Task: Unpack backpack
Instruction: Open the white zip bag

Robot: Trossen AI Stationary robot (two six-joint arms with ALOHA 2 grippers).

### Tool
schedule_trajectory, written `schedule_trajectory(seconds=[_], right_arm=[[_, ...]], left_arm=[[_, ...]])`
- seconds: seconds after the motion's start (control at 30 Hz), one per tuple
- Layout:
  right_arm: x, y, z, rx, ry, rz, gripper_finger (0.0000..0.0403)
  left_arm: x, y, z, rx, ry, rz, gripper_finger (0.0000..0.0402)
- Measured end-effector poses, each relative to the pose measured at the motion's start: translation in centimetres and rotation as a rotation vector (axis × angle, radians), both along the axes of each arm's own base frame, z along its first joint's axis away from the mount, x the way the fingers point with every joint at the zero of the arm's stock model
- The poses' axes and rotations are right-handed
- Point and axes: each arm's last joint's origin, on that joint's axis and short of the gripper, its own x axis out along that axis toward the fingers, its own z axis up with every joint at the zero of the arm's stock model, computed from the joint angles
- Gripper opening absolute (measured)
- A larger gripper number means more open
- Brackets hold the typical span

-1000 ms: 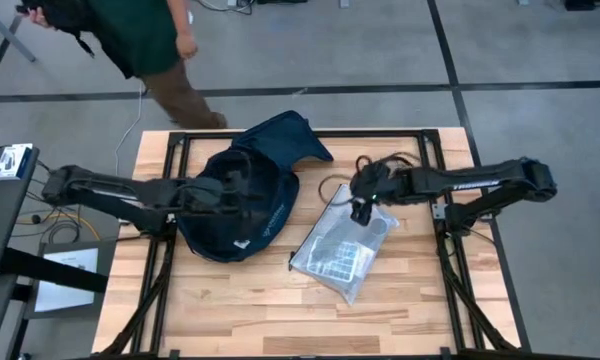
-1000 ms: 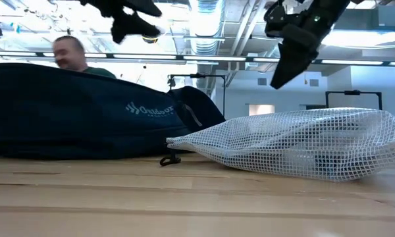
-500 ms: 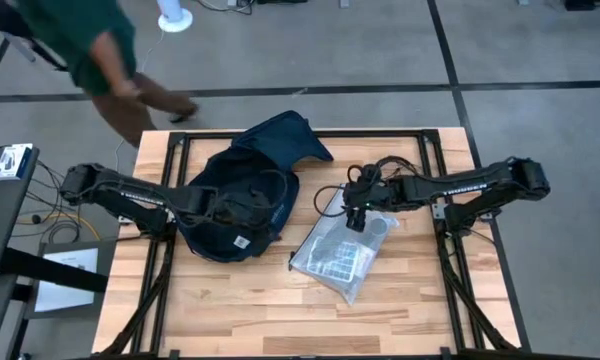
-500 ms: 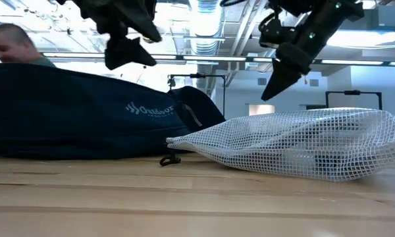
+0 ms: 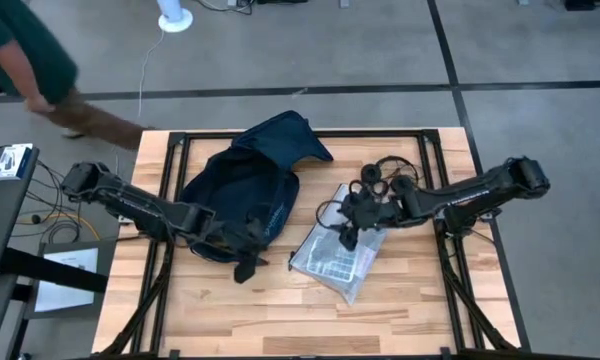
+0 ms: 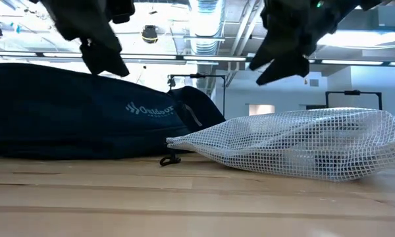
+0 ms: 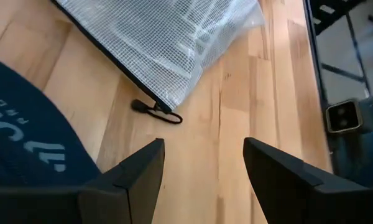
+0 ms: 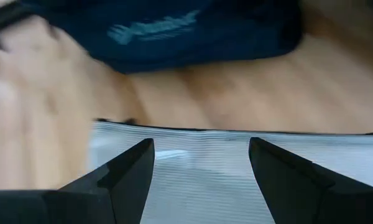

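Left tool [image 5: 248, 266] [image 5: 344, 238] lower, nearer the pouch [image 5: 338, 256]

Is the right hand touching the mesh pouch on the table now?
Apart. In the low view the right hand hangs above the mesh pouch, with background showing between them. The right wrist view shows its open fingers empty over the pouch.

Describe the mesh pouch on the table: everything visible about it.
The mesh pouch is a clear plastic bag with a white grid weave and dark zipper edge, its black pull cord trailing on the wooden table. It lies flat, slightly puffed, beside the backpack, apparently apart. Flat contents show dimly inside. The right gripper hovers above it, open.
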Motion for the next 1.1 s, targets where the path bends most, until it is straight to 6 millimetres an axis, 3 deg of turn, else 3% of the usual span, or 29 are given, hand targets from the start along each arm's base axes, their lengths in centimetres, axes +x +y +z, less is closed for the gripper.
schedule_trajectory(seconds=[0.23,0.4,0.57,0.77,0.97,1.1], right_arm=[[0.7,3.8,0.0,0.077,-0.117,0.092,0.0254],[2.9,5.8,-0.7,-0.007,-0.109,0.195,0.0254],[6.8,7.7,-2.2,-0.187,0.037,0.325,0.0254],[10.8,9.5,-4.0,-0.320,0.291,0.300,0.0254],[12.5,12.2,-6.3,-0.460,0.366,0.292,0.0254],[13.4,12.7,-7.9,-0.471,0.387,0.293,0.0254]], left_arm=[[-1.1,-0.3,-2.9,0.023,-0.032,-0.019,0.0207],[-1.7,-0.1,-4.2,-0.043,-0.012,0.044,0.0207],[-2.0,-0.1,-4.7,-0.073,0.007,0.079,0.0207],[-2.4,-0.7,-4.9,-0.078,0.035,0.066,0.0207],[-3.2,-1.2,-5.4,-0.057,0.103,0.074,0.0207],[-3.6,-1.6,-5.6,-0.060,0.123,0.071,0.0207]])
